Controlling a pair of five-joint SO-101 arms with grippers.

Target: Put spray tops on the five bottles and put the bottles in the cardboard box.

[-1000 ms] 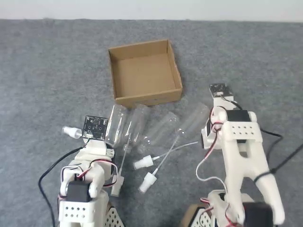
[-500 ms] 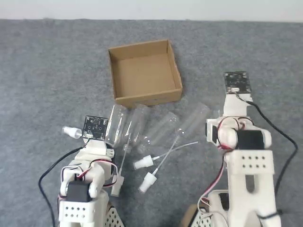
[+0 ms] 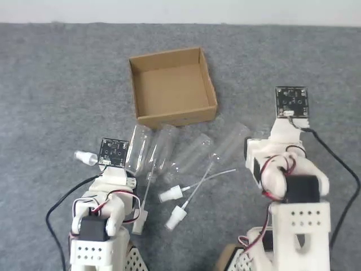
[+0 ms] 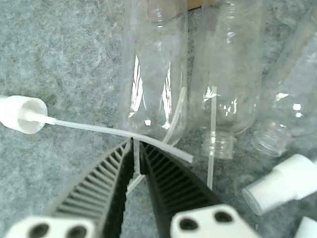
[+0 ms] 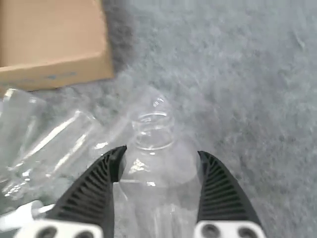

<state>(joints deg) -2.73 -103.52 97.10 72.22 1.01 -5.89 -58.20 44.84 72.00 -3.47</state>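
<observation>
Grey carpet table (image 3: 67, 84) — right gripper (image 5: 161, 151) advanced, now straddling bottle (image 5: 157, 171).

No text, number or sign can be read anywhere. On the outer wall of the box (image 5: 59, 62), in the right wrist view, there is one faint bluish line of print, but it is too small and too pale to read.
</observation>
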